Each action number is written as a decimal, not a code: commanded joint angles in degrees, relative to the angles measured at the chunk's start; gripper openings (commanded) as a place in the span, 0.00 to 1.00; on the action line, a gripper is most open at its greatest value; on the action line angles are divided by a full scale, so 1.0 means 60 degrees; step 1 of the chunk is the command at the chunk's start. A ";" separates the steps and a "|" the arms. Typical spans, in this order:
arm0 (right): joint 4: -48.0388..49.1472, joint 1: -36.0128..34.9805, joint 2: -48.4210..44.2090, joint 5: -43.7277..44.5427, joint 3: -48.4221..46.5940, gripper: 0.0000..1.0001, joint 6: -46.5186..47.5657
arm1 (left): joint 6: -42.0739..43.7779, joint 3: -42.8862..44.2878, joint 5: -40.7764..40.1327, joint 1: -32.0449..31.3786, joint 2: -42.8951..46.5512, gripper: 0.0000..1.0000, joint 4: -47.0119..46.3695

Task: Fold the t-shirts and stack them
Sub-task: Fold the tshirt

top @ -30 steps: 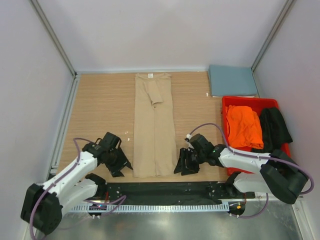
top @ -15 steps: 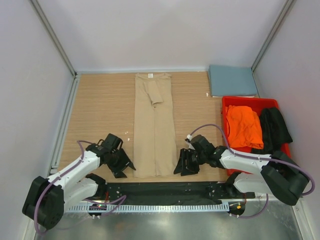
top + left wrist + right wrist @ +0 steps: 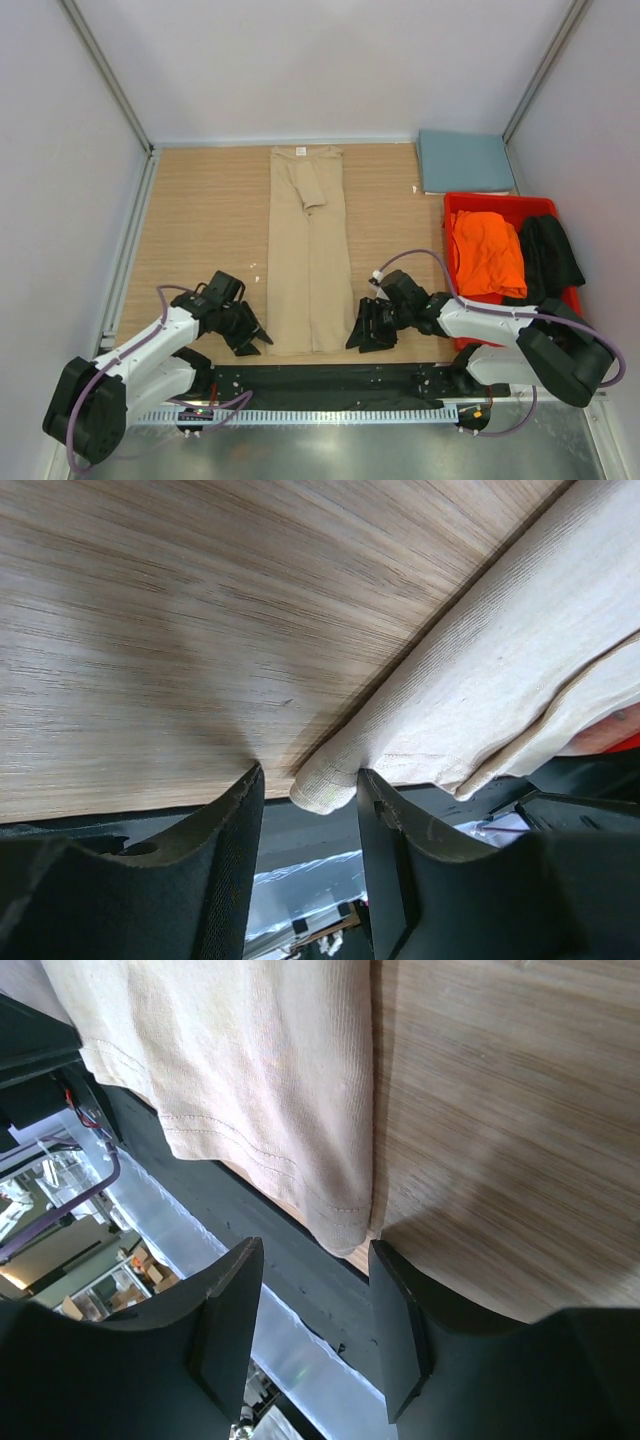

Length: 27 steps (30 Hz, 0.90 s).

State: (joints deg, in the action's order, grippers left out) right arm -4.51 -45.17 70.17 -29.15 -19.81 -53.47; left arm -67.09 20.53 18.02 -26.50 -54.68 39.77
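T-shirt [image 3: 308, 250] of tan cloth lies as a long strip from the surface's [image 3: 200, 220] far edge to near edge; left gripper [image 3: 257, 343] and right gripper [image 3: 357, 340] are part open around its 2 near corners.

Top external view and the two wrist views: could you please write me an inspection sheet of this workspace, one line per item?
Surface: wooden table, no damage seen.
Job's things: tan t-shirt folded into a long strip at the centre; slate-blue flat board or box at the far right corner; orange t-shirt and black t-shirt crumpled in the red bin.
Clutter: white speck on the table, too small to identify.
Grippers: left gripper open around the strip's near left corner; right gripper open around its near right corner.
Cables: left purple cable and right purple cable loop off the cloth.
Surroundings: pale walls, metal frame posts.
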 commanded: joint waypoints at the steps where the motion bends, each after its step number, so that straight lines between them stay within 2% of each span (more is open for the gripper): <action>1: -0.0127 -0.0031 0.0228 0.0580 0.0343 0.52 -0.0184 | 0.0239 -0.0288 -0.0264 -0.0065 -0.0014 0.44 -0.0124; 4: -0.0141 -0.0031 0.0229 0.0610 0.0373 0.51 -0.0506 | 0.0312 -0.0200 -0.0191 -0.0080 -0.0086 0.44 -0.0154; 8: -0.0097 -0.0031 0.0053 0.0858 0.0373 0.50 -0.0828 | 0.0473 -0.0127 -0.0249 -0.0095 -0.0174 0.38 -0.0052; 12: -0.0038 -0.0031 0.0228 0.0932 0.0285 0.48 -0.0990 | 0.0503 -0.0346 -0.0206 -0.0095 -0.0248 0.35 -0.0139; 20: 0.0196 -0.0031 0.0433 0.1019 0.0534 0.45 -0.1108 | 0.0488 -0.0478 -0.0001 -0.0095 -0.0218 0.22 -0.0783; 22: 0.0021 -0.0031 0.0434 0.1122 0.0475 0.45 -0.1078 | 0.0518 -0.0449 0.0043 -0.0095 -0.0262 0.24 -0.0783; 25: -0.0447 -0.0031 0.0317 0.1326 0.0271 0.45 -0.0976 | 0.0445 -0.0420 0.0058 -0.0095 -0.0204 0.38 -0.0550; 27: -0.1062 -0.0045 0.0243 0.1517 0.0037 0.45 -0.0830 | 0.0444 -0.0361 -0.0015 -0.0095 -0.0072 0.41 -0.0330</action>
State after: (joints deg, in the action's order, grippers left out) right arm -2.57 -45.17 71.24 -27.75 -18.87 -60.80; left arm -65.63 19.11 21.26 -26.89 -55.29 36.01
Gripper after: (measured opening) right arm 0.449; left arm 0.390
